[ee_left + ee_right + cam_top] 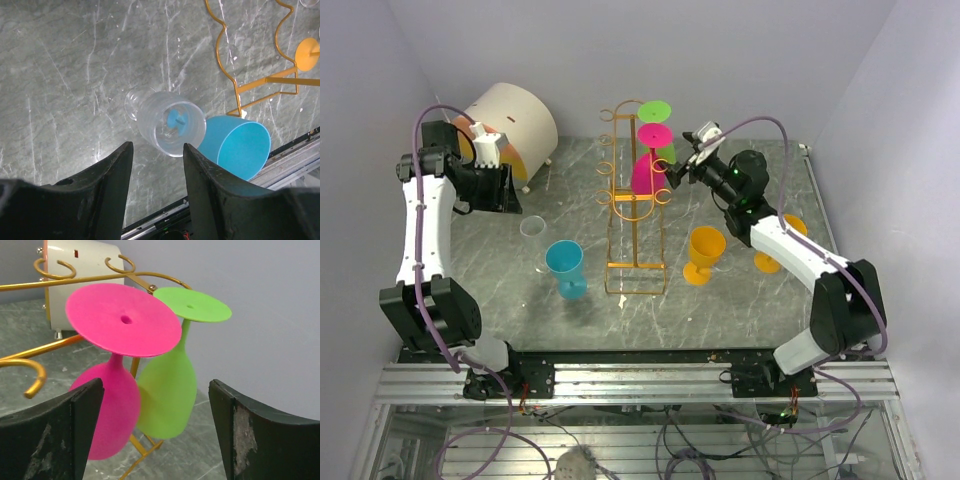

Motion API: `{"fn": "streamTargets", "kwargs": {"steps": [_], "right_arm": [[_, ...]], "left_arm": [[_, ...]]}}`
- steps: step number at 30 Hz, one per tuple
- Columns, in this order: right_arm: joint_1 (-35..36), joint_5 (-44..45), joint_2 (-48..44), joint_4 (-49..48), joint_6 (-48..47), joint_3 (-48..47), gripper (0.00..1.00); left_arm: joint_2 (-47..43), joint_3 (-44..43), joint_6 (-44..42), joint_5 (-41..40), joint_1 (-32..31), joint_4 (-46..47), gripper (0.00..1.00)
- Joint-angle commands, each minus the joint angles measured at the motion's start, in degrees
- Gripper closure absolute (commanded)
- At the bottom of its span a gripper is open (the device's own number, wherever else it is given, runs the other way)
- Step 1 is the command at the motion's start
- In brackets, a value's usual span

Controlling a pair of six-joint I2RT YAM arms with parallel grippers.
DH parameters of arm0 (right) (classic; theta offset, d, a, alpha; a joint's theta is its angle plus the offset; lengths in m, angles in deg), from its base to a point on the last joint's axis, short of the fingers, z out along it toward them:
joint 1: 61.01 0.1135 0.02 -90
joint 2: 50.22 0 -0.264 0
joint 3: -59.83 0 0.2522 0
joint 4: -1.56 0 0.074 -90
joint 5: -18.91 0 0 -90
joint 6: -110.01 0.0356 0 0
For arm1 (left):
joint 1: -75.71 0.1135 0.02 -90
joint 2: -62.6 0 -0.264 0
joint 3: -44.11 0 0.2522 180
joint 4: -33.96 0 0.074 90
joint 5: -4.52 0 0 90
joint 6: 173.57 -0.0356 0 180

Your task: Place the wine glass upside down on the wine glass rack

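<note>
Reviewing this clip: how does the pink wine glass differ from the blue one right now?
Pose: the pink wine glass hangs upside down, foot up; the blue wine glass stands upright, bowl opening upward.
Place: the pink one is on the wine glass rack beside a green glass; the blue one is on the table, left of the rack's base.
Colour: pink one magenta, blue one turquoise.
Both are opaque stemmed glasses of similar shape.

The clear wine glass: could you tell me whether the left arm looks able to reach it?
Probably yes: the open left tool faces the clear glass with nothing between; the blue glass stands close beside.
</note>
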Motion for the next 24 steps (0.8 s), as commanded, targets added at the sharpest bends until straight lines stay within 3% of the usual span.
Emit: {"fn": "streamTargets", "kwargs": {"steps": [1, 11, 19, 24], "right_arm": [[0.0, 1.7, -5.0, 0.1, -1.0, 3.0, 0.14], [-0.1, 13.3, -16.5, 7.2, -7.4, 11.1, 0.11], [-0.1, 27.2, -33.2, 3.0, -1.6, 21.4, 0.11], [-0.1, 36.7, -40.1, 5.9, 2.9, 18.6, 0.1]], "left_arm": [[-0.9, -1.3, -1.3, 0.6, -1.6, -1.4, 0.46], [-1.6, 1.3, -1.8, -3.3, -5.1, -0.6, 0.53], [-1.3, 3.3, 0.0, -10.6, -6.1, 3.7, 0.56], [-0.7, 5.4, 0.4, -12.1, -7.1, 5.5, 0.58]]}}
